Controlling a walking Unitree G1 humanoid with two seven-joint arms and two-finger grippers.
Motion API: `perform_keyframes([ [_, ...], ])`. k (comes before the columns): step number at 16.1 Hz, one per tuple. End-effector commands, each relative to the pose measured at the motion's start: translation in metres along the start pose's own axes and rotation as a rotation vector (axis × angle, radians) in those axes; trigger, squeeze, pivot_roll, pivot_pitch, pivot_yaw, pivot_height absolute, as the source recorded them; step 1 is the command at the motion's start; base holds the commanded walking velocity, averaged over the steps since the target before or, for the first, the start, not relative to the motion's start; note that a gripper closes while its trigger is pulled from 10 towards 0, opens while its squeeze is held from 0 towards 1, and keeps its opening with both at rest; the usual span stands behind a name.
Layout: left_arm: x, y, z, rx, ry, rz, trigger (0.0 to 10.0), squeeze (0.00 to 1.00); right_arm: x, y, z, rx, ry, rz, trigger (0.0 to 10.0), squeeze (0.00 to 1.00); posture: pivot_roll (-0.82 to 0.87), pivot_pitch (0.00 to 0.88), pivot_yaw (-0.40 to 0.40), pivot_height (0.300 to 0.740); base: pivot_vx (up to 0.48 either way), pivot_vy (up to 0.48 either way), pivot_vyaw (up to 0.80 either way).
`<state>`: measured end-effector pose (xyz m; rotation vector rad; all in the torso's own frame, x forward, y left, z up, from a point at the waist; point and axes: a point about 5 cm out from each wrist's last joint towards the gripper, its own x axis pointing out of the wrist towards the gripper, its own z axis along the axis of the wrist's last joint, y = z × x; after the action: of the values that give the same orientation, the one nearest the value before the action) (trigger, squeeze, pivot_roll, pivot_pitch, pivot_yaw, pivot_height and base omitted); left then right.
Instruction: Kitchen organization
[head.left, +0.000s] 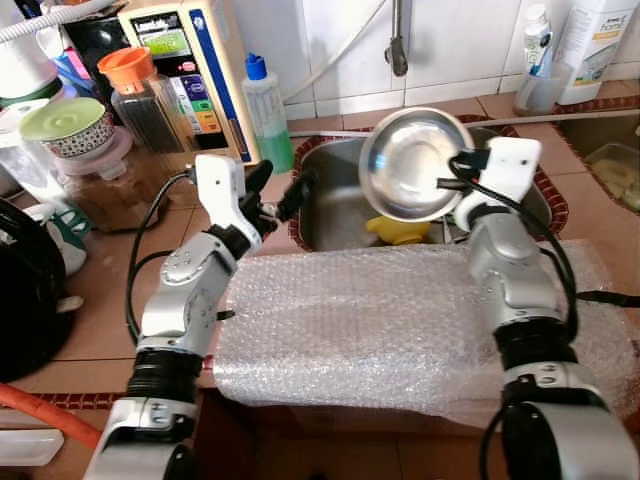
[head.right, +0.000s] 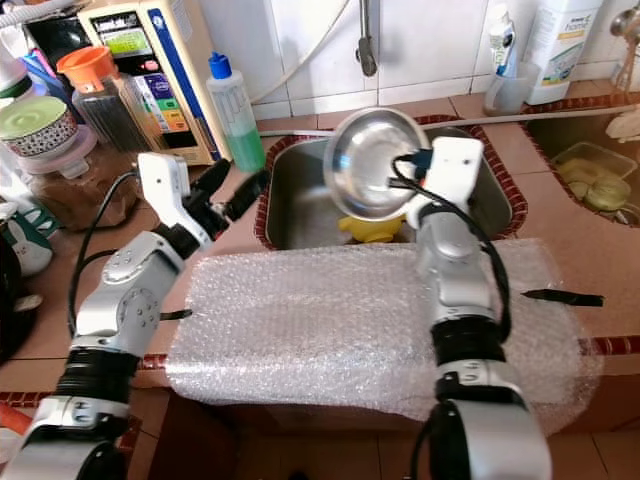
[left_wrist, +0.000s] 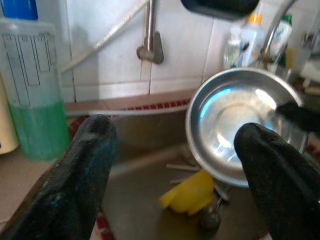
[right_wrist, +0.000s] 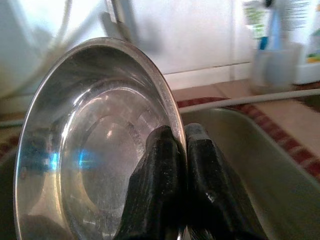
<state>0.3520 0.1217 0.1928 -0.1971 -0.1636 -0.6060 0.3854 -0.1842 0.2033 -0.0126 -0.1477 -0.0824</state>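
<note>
A shiny steel bowl (head.left: 413, 163) hangs tilted above the sink (head.left: 340, 215), its hollow facing me. My right gripper (right_wrist: 180, 150) is shut on the bowl's rim, one finger inside and one outside. My left gripper (head.left: 283, 190) is open at the sink's left edge, its fingers (left_wrist: 82, 170) spread wide and holding nothing, apart from the bowl (left_wrist: 240, 125). A yellow object (head.left: 398, 231) lies in the sink under the bowl, with some cutlery beside it.
A sheet of bubble wrap (head.left: 400, 325) covers the counter in front of the sink. A bottle of green liquid (head.left: 266, 112), a water purifier (head.left: 190, 70) and jars (head.left: 90, 165) crowd the left counter. Bottles (head.left: 590, 45) stand at the back right; a black item (head.right: 563, 297) lies right.
</note>
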Motion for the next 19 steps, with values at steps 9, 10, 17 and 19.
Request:
perform_keyframes([
  [9,-0.024,-0.007,-0.041,0.195,0.255,-0.193,10.0,1.00,-0.017,-0.051,-0.035,-0.394,0.059,0.025,1.1,0.00,-0.30,0.095,0.219,0.740,0.000,0.000,0.00],
  [10,-0.024,-0.007,-0.043,0.204,0.266,-0.205,10.0,1.00,-0.020,-0.061,-0.043,-0.413,0.104,0.011,1.0,0.00,-0.30,0.095,0.219,0.740,0.000,0.000,0.00],
  [17,-0.016,-0.012,-0.043,0.256,0.273,-0.218,10.0,1.00,-0.035,-0.067,-0.088,-0.482,0.370,0.099,10.0,0.00,-0.30,0.092,0.237,0.740,0.000,0.000,0.00],
  [19,-0.013,-0.009,-0.042,0.263,0.263,-0.184,10.0,1.00,-0.037,-0.063,-0.095,-0.469,0.398,0.111,10.0,1.00,-0.30,0.090,0.236,0.740,0.000,0.000,0.00],
])
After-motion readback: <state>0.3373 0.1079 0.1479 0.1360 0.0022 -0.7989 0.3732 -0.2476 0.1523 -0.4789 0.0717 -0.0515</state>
